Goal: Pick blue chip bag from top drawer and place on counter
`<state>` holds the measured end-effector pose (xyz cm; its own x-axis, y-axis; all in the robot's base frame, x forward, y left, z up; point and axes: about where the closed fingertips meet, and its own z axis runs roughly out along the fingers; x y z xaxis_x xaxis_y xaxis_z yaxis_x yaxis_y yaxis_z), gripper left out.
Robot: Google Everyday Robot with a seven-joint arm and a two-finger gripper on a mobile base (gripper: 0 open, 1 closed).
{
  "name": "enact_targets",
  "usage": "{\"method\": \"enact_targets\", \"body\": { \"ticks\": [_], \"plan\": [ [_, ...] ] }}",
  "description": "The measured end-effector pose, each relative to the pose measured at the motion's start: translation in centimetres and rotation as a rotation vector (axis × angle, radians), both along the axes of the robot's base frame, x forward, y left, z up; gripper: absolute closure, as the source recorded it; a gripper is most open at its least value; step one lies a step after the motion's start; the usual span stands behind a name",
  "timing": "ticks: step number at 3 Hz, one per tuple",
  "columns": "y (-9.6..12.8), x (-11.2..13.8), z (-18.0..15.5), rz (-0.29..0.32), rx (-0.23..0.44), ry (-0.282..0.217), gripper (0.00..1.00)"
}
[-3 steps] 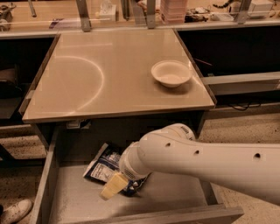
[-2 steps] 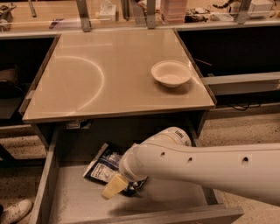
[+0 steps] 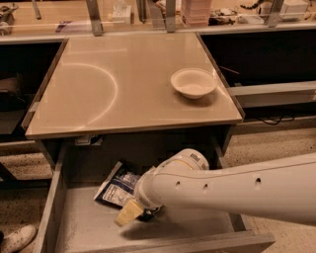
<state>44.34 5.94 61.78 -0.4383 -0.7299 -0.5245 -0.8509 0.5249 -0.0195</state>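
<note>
One white arm fills the near right. It comes in from the right edge and slants down and to the left into the open drawer. A white shoe shows on the floor at the near left corner, outside the drawer.

The arm's wrist bends down over the drawer floor. The gripper at its tip sits low, at the near edge of the bag, touching or overlapping it. I cannot tell whether the gripper is clamped on the bag or only resting against it, because the wrist hides most of it and only a tan piece and a dark bit show.

The bag lies flat on the drawer floor, left of centre and towards the back, with its right part hidden behind the wrist.

Beyond the drawer the counter spreads wide. A white bowl stands on its right side, well apart from the bag. Behind the counter runs a cluttered shelf with metal posts.
</note>
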Motion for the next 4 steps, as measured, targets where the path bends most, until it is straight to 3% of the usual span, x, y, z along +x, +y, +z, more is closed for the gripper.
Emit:
{"method": "enact_targets", "body": {
  "ticks": [2,4],
  "plan": [
    [1.43,0.10,-2.85,-0.002,0.024,0.029,0.00],
    [1.45,0.10,-2.86,-0.001,0.024,0.029,0.41]
  ]
}}
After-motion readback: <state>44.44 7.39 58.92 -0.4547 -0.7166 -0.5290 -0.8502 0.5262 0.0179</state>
